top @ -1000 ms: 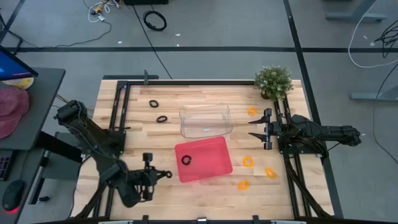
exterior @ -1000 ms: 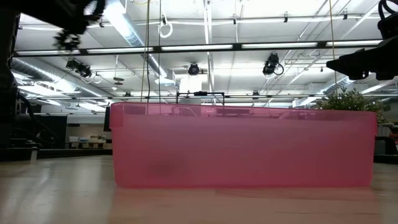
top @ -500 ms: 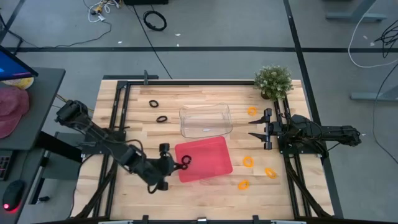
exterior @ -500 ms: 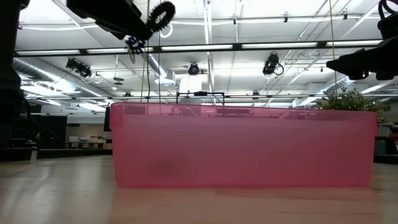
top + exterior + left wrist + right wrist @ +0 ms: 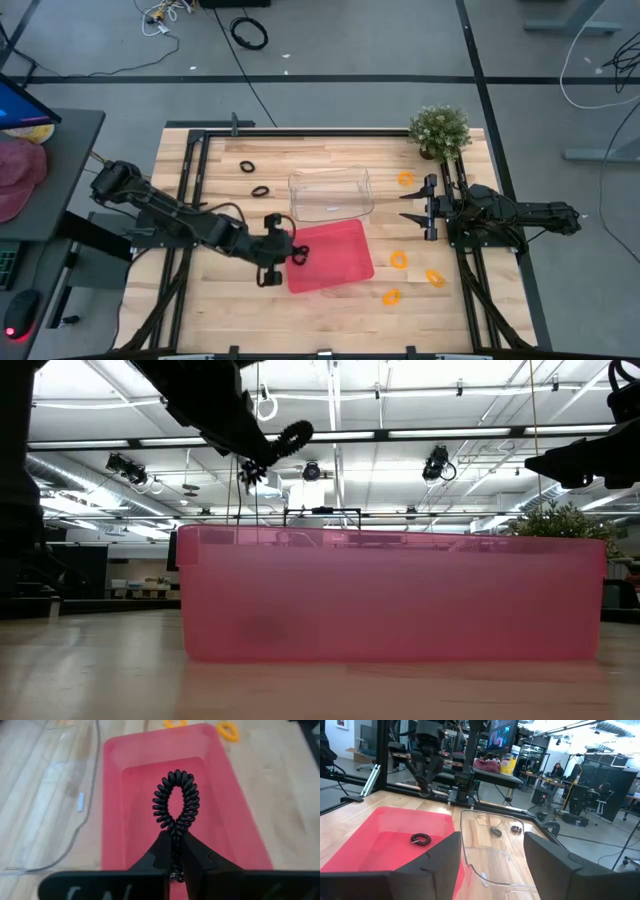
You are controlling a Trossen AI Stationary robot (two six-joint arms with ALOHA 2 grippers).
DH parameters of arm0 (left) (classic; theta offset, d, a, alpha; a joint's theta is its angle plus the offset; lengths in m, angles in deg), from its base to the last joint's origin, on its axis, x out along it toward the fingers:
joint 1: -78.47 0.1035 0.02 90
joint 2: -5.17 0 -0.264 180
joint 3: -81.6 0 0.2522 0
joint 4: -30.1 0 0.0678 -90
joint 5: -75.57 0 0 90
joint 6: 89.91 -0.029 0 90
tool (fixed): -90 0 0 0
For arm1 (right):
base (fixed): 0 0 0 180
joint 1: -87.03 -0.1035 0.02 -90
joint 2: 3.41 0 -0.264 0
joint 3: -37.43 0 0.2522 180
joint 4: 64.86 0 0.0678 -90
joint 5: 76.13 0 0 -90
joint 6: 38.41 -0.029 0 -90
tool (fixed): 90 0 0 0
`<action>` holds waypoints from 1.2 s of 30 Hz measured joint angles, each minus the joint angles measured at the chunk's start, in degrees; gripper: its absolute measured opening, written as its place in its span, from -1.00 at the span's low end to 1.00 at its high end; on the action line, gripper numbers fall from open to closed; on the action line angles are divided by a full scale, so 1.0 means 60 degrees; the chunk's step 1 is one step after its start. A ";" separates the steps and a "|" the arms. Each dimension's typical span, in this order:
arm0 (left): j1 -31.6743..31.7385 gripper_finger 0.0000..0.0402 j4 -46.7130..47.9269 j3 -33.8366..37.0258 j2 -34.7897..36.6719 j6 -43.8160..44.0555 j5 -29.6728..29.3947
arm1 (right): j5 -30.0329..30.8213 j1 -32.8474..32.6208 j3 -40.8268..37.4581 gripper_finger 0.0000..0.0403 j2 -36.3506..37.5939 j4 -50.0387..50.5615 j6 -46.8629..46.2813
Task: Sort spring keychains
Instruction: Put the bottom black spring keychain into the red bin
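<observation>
Left end effector point(image 5: 290, 250) pinching a black coiled spring keychain point(image 5: 176, 799) right over the red plastic tray point(image 5: 345, 272).

Its fingers are clamped tight on the loop's bottom end, so the coil sticks out above the tray's left edge, not touching it. One more black keychain point(image 5: 421, 839) already lies in the tray. Two black ones point(image 5: 247, 166) sit on the wooden desk point(image 5: 250, 300) left of the clear plastic bin point(image 5: 331, 194). Four orange coiled keychains point(image 5: 399, 259) are scattered on the right side. Right end effector point(image 5: 408, 205) hangs by the desk's right rail near the little potted plant point(image 5: 440, 131), fingers spread wide, nothing in them.
</observation>
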 joint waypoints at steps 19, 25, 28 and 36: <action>0.1416 -0.89 0.0534 0.0000 0.0000 -0.0377 0.0922 | 0.0000 -0.0003 -0.0004 0.10 0.0000 0.0000 0.0000; 0.1415 -0.89 0.0442 0.0000 0.0000 -0.0496 0.1232 | 0.0000 0.0000 -0.0001 0.10 0.0000 0.0000 0.0000; 0.1416 -0.86 0.0419 0.0000 0.0000 -0.0514 0.1186 | 0.0000 -0.0003 0.0000 0.10 0.0000 0.0000 0.0000; 0.1415 -0.36 0.0315 0.0000 0.0000 -0.0643 0.1263 | 0.0000 -0.0003 0.0000 0.10 0.0000 0.0000 0.0000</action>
